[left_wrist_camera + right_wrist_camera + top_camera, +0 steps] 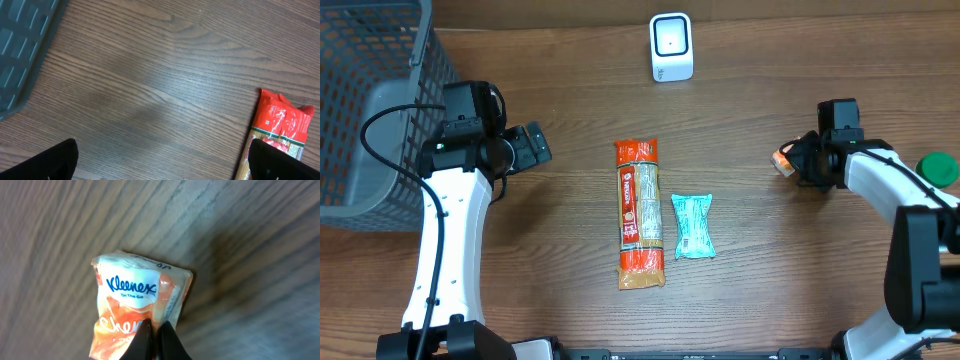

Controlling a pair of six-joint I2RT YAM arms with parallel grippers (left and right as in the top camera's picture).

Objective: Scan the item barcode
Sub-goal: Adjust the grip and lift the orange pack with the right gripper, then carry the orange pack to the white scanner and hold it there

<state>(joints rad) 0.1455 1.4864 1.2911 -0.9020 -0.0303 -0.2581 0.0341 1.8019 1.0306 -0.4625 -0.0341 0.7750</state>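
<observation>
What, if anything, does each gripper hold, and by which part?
The right gripper pinches the Kleenex tissue pack by one edge; the left gripper holds nothing.

We found the basket (430, 60) on the counter (570, 90) in its far left corner, and the scanner (671, 47) at the far edge, near the middle. The pasta (639, 213) lay mid-counter, lengthwise from far to near, with the pouch (693, 226) just beside it on its right, level with its near half. Well to the right of both we saw the tissues (784, 160), between the right jaws. The left jaws stood between basket and pasta, turned toward the pasta and well apart from it.
</observation>
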